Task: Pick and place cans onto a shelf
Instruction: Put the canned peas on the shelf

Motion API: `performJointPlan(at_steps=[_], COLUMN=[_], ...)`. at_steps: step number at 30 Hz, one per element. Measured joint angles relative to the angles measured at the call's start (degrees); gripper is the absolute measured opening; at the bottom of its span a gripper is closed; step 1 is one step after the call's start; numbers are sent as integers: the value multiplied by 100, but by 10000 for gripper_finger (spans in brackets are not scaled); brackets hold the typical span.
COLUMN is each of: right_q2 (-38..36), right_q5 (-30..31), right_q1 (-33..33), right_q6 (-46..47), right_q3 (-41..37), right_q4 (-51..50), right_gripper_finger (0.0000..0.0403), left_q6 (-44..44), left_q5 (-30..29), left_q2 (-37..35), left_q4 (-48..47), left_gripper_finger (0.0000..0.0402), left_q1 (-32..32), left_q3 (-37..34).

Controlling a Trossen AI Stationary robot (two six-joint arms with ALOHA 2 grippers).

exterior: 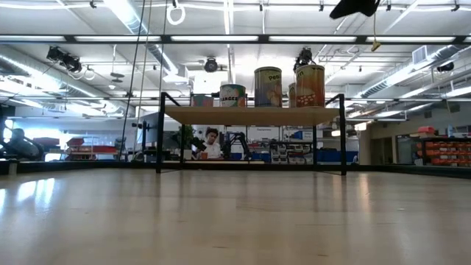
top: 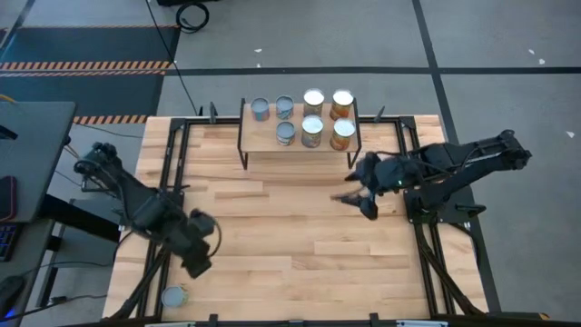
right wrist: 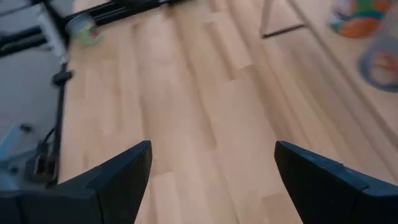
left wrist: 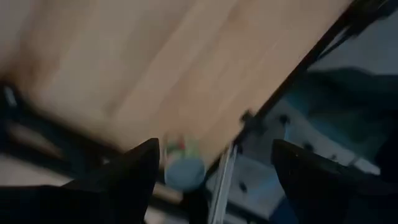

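Note:
The shelf (top: 300, 138), a light-wood board on thin black legs, stands at the table's far edge with several cans on it: bluish-grey ones (top: 260, 110) at its left, orange-tan ones (top: 342, 133) at its right. One bluish-grey can (top: 174, 296) stands alone at the table's near left corner; it also shows in the left wrist view (left wrist: 184, 167). My left gripper (top: 198, 263) is open and empty above the table, just far-right of that can. My right gripper (top: 356, 202) is open and empty over the table, near-right of the shelf.
Black frame rails run along the table's left (top: 168, 182) and right (top: 413, 182) sides. In the low view the shelf (exterior: 250, 115) stands far off with cans on top, and a person (exterior: 212, 143) shows in the room behind.

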Motion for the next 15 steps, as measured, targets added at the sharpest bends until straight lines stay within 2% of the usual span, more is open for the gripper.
performJointPlan(at_steps=[3,7,10,12,13,15], right_q2=[9,240,598,880,1029,1335], right_q5=[9,34,428,605,623,646], right_q1=[416,1007,1485,1778,1897,2110], right_q6=[-277,-581,-501,-328,-202,7], right_q3=[-7,-133,-133,-133,-136,-140], right_q4=[83,704,957,1096,1185,1318], right_gripper_finger=[346,346,346,346,346,346], left_q6=[-694,-1062,-1755,-2159,-2285,-2370], left_q5=[520,1230,2152,2972,3177,3170], left_q2=[-1,1,107,296,411,637], left_q4=[180,659,1251,1945,2236,2446], left_gripper_finger=[315,315,315,314,312,307], left_q1=[-382,-794,-917,-1017,-1101,-1264], left_q3=[-479,-1254,-1742,-1867,-1870,-1805])
